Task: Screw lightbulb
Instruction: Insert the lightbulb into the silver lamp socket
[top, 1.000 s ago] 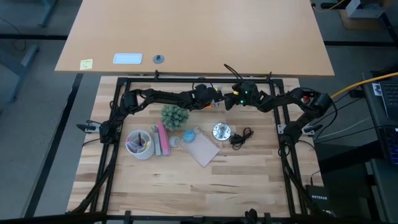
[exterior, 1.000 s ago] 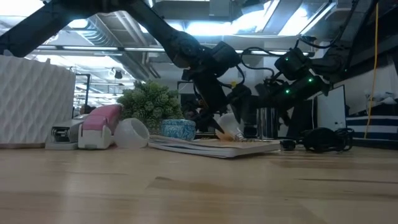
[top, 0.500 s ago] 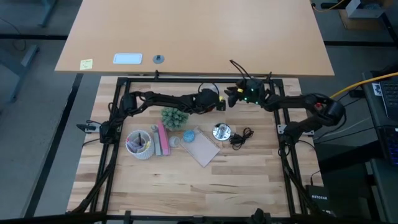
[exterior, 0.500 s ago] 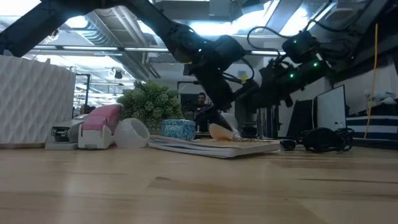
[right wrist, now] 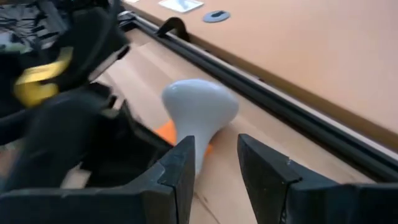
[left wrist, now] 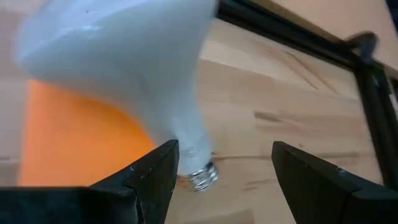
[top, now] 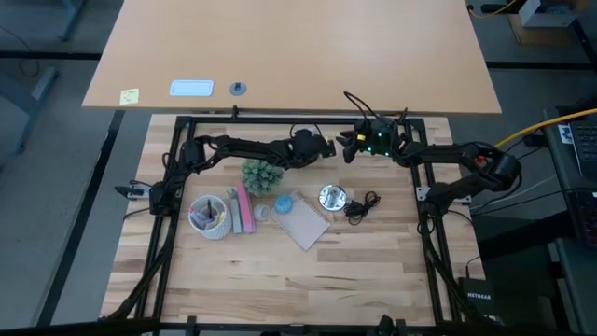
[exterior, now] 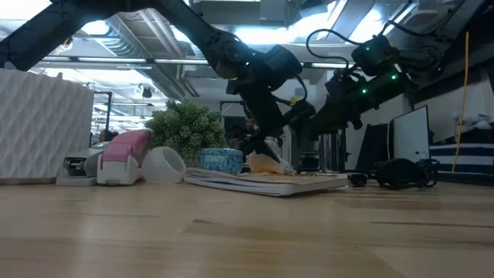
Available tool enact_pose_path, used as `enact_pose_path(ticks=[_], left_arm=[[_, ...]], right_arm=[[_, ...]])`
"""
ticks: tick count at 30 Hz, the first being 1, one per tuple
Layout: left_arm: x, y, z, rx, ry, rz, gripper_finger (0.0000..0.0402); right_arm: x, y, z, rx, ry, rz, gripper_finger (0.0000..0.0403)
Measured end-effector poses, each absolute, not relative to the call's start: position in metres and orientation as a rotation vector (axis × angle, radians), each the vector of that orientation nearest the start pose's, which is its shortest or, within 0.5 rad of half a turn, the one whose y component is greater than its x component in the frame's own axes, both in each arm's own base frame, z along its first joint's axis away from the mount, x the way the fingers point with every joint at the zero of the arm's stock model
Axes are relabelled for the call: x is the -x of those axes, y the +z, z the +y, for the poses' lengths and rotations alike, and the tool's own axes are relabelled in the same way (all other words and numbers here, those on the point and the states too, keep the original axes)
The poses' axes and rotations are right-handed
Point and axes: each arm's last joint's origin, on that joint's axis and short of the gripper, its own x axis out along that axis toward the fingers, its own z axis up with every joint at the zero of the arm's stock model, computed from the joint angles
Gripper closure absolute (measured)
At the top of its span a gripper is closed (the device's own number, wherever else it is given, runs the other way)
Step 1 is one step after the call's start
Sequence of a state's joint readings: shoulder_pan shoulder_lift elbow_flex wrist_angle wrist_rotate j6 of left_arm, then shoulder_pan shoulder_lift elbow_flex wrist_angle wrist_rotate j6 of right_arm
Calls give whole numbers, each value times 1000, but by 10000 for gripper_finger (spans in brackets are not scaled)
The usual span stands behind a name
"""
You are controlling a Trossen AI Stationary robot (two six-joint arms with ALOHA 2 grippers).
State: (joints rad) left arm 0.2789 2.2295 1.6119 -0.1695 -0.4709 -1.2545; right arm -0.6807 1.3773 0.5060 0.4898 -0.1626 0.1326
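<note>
My view of a pale wood-plank table (top: 280, 280) inside a black frame (top: 308, 119), a tan desk (top: 298, 47) behind. The lightbulb (right wrist: 198, 118) lies near the back rail beside an orange patch (left wrist: 74, 143). Left gripper (left wrist: 217, 168) and right gripper (right wrist: 214, 158) flank it, fingers apart, holding nothing I can see
</note>
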Motion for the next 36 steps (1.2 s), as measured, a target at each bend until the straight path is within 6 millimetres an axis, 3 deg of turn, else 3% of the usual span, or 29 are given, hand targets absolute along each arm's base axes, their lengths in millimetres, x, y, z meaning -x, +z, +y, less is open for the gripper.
enact_pose_path(ticks=[9,21,31,36], left_arm=[[-438,142,170,1099,1300,294,153],[-426,141,189,1112,1440,182,153],[-427,141,188,1081,1432,204,156],[-425,140,187,1083,1439,235,197]], right_arm=[[-205,173,-160,-303,-529,375,276],[-205,171,-160,-308,-531,389,276],[-204,171,-159,-327,-525,393,276],[-204,169,-158,-335,-525,413,276]])
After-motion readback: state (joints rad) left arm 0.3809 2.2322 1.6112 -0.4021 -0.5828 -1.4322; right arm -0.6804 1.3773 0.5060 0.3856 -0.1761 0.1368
